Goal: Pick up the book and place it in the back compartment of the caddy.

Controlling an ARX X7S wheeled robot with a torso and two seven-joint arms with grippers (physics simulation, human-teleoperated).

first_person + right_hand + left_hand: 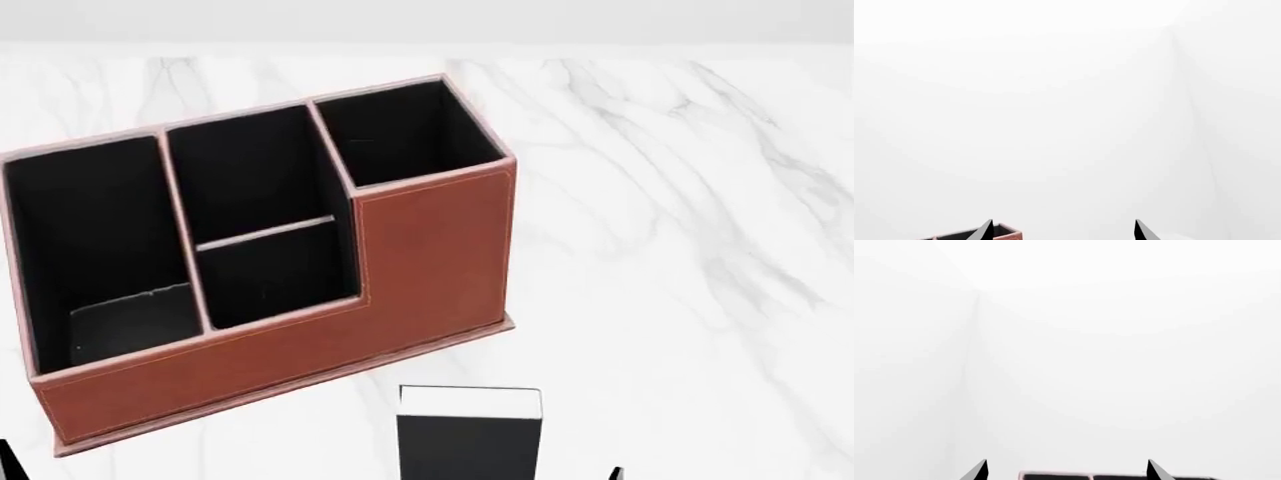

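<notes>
Black-covered, white-edged book [469, 432] stands on our marble desk [667, 200] before the reddish-brown leather caddy [267, 260] (untouched); both jaws gape, released.

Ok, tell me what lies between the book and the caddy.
Nothing: in the head view, only bare marble table separates the book from the caddy's front wall. The wrist views do not show that stretch.

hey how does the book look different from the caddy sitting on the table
The book is plain black with a white page edge facing up; the caddy is reddish-brown outside with pale stitched edges. The book is a solid closed block and much smaller; the caddy is an open box split into several cells with a stepped wall. Both stand on the marble table, apart from each other, and the caddy's lining is black like the book's cover.
</notes>
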